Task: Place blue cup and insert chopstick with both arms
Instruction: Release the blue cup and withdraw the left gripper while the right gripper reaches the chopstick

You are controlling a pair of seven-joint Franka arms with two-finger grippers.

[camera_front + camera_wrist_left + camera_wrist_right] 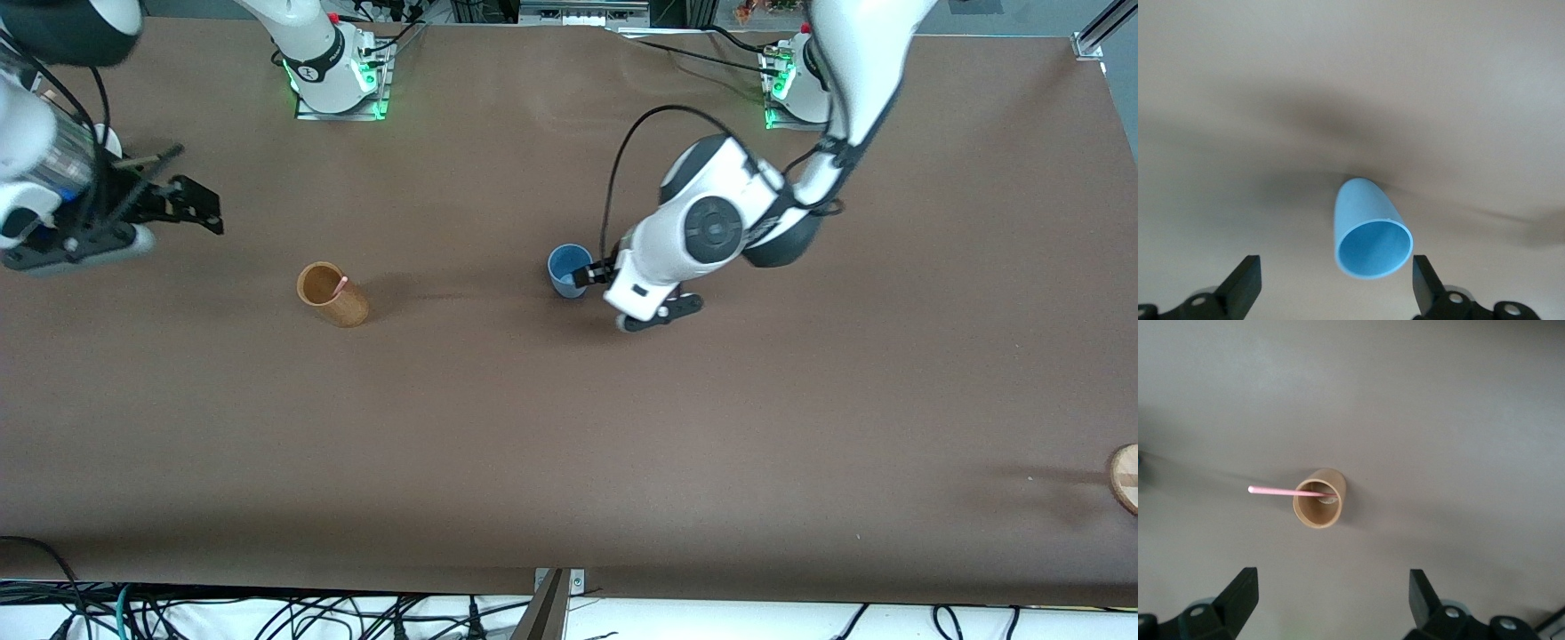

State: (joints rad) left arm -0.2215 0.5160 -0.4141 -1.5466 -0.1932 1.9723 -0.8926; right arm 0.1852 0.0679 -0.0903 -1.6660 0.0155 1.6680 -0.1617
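Left wrist view: matte tapered blue cup (pixel 1371 230), round rim.

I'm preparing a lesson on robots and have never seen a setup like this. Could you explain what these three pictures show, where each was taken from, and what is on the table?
Two white robot arms stand at a brown table. The large picture looks down from a high camera facing them. The other two come from small cameras on each arm's wrist, looking past its own two black fingers.

The left gripper is well above the blue cup, which stands upright; its wrist view shows the fingers open with the cup beyond them, not touching. The right gripper is also open and holds nothing, moving high above the table near the right arm's end.

The brown cup stands there too, with the pink chopstick leaning inside it. A round wooden object peeks in at the table's edge.
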